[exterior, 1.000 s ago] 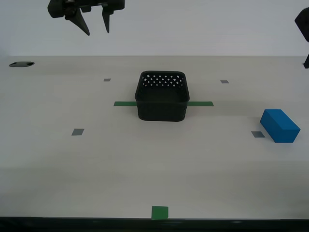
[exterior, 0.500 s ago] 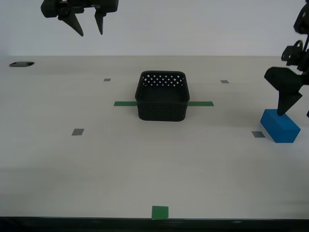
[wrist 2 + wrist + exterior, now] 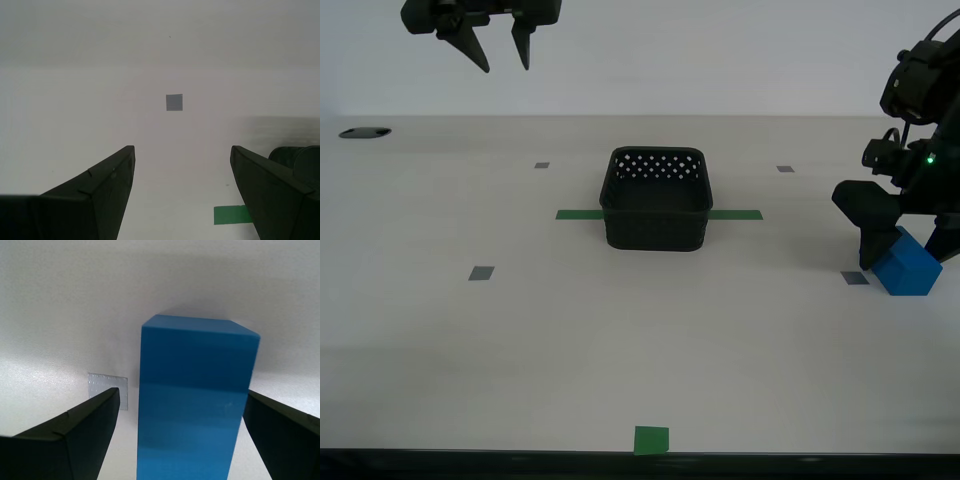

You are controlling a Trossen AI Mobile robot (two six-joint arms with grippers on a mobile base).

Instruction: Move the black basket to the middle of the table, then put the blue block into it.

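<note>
The black basket (image 3: pixel 655 200) stands upright mid-table on the off-white table (image 3: pixel 620 340), over the green tape strip. The blue block (image 3: pixel 912 270) lies near the exterior view's right edge. My first gripper (image 3: pixel 900 255) is open and down around the block, one finger on each side; in the first wrist view the block (image 3: pixel 192 400) fills the gap between the open jaws of this gripper (image 3: pixel 181 392), and contact is not clear. My second gripper (image 3: pixel 505 66) hangs open and empty, high at the exterior view's far left; it also shows in the second wrist view (image 3: pixel 182 147).
A green tape strip (image 3: pixel 578 214) runs under the basket, and a green square (image 3: pixel 651 439) marks the front edge. Small grey squares (image 3: pixel 481 272) dot the top; one (image 3: pixel 107 390) lies beside the block. A dark hole (image 3: pixel 365 132) is at the far left.
My first arm has come in from the exterior view's right and lowered its open jaws around the blue block. My second gripper has drifted slightly left. Basket and block have not moved.
</note>
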